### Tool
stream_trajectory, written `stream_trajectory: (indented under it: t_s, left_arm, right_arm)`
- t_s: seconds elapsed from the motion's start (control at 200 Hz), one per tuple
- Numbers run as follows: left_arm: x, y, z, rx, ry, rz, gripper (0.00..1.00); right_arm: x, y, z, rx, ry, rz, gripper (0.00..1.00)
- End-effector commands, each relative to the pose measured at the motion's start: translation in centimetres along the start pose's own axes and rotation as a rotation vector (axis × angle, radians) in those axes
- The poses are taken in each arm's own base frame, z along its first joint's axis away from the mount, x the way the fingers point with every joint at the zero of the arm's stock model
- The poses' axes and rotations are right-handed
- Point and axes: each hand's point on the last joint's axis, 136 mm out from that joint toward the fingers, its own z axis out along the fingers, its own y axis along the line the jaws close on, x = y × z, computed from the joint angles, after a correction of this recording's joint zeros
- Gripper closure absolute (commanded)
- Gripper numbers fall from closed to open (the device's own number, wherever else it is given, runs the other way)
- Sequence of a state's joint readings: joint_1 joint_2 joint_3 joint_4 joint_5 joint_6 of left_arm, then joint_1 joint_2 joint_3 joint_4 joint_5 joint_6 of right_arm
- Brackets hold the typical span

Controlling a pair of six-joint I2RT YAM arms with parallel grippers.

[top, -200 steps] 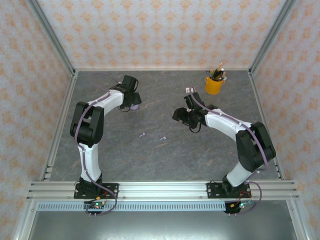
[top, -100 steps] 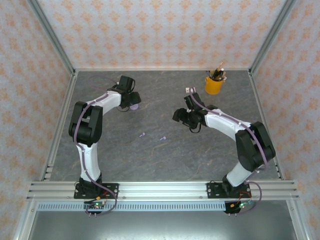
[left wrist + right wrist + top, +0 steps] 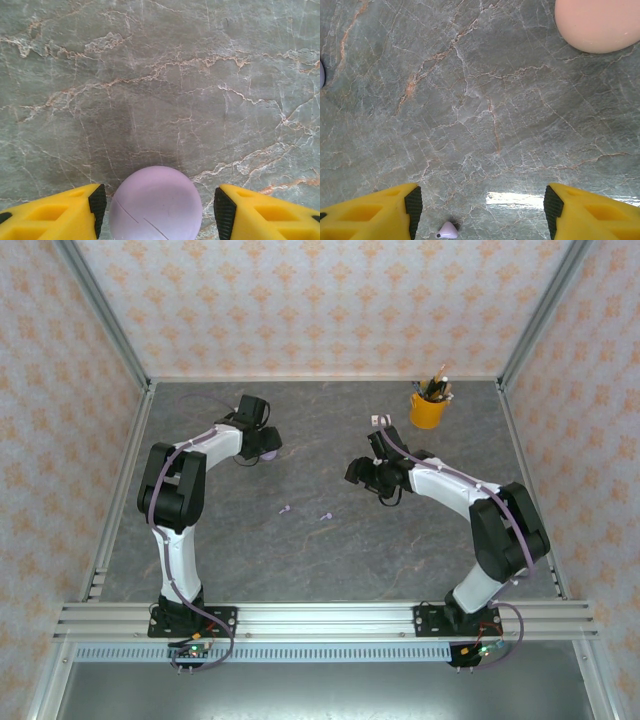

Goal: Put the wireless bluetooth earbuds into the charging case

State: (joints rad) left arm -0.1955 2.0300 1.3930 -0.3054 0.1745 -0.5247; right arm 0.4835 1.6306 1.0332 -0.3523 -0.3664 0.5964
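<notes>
Along the bottom edge of the left wrist view, a round lilac case [image 3: 156,200] is cut off by the frame. Only its upper dome shows, crossed by a thin seam line. It sits between the yellow fingers of the left tool [image 3: 160,207], which stands open around it. The left black pad [image 3: 98,202] is just beside the case, and the right pad stands clear of it. Seen from the top view, the tool hides most of this case, in the upper left of the grey marbled surface [image 3: 330,560].

Low in the right wrist view, the right tool [image 3: 479,207] is wide open with nothing gripped. One lilac earbud [image 3: 447,231] lies near its left finger, almost at the frame's bottom edge. Its long axis runs roughly left to right, narrow tip to the left. A pink case [image 3: 600,22] is cropped by the upper right corner.

Near the centre of the top view, two lilac earbuds [image 3: 285,509] lie side by side between the arms, too small to tell which way they point.
</notes>
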Motion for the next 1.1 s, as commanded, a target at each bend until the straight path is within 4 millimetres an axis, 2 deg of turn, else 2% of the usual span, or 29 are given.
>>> stream_trajectory:
  t_s: [0.0, 0.48, 0.746, 0.921, 1.096]
  left_arm:
    - [0.2, 0.0, 0.8, 0.015, 0.013, 0.002, 0.40]
    - [2.3, 0.9, 2.1, 0.003, 0.073, -0.010, 0.42]
    - [2.9, 0.9, 2.5, -0.012, 0.099, 0.013, 0.58]
    - [3.0, 0.5, 2.1, -0.003, 0.088, 0.017, 0.63]
    - [2.3, -0.4, 0.9, -0.021, 0.059, 0.074, 0.63]
  right_arm:
    - [-0.2, 0.0, -0.3, 0.016, -0.009, -0.018, 0.33]
    - [-0.3, 0.2, -1.0, 0.011, -0.024, -0.009, 0.33]
    - [-0.5, 0.3, -1.7, 0.007, -0.040, -0.005, 0.33]
    - [-0.4, 0.2, -2.3, 0.004, -0.050, -0.004, 0.33]
    - [-0.4, 0.1, -2.5, 0.006, -0.056, -0.001, 0.33]
